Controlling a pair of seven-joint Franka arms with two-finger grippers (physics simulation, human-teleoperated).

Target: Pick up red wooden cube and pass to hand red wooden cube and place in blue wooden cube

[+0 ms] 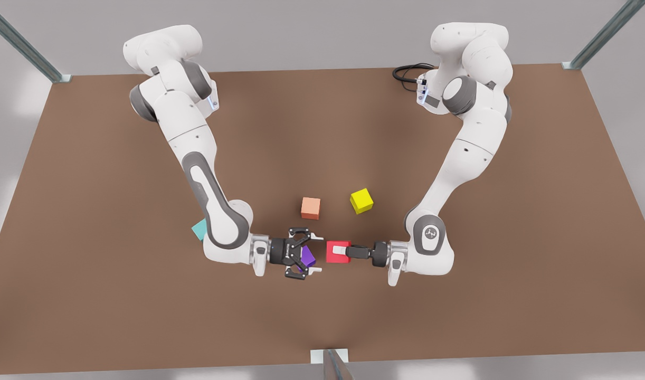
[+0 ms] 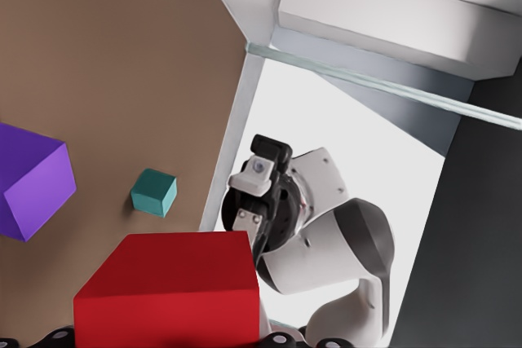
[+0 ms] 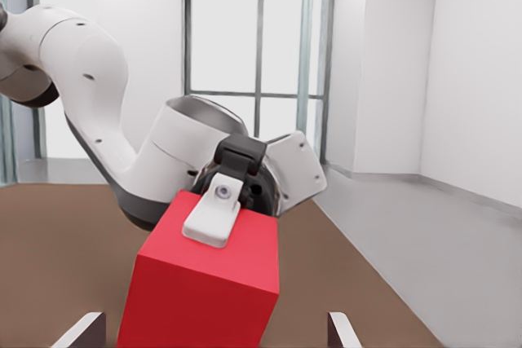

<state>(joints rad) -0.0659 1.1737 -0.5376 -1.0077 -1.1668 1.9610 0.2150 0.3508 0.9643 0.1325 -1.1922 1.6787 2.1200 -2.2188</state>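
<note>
Just above the brown bench [image 1: 90, 211], the two arms meet nose to nose near its front edge, both claws held level. On the front view's right, the left claw [image 1: 339, 252] pinches the red wooden cube [image 1: 332, 257] between its fingers, clear of the bench top; from the left wrist camera the cube [image 2: 171, 291] sits close in that grip, and from the right wrist camera one white finger pad [image 3: 210, 213] of the left claw lies flat on the cube's upper face [image 3: 204, 291]. Facing it on the front view's left, the right claw [image 1: 316, 254] stands spread wide just beside the cube and not touching it, its own fingertips [image 3: 81, 332] sitting well apart on either side of the red block. A purple cube [image 1: 307, 257] lies on the bench beneath the right claw. The blue wooden cube [image 1: 199, 229], teal in colour, rests on the bench partly hidden behind the right arm's elbow, well apart from the red one, and shows beyond the purple cube [image 2: 33, 181] from the left wrist camera [image 2: 154, 192]. A pale orange cube [image 1: 310, 208] and a yellow cube [image 1: 361, 200] sit farther back, near each other
</note>
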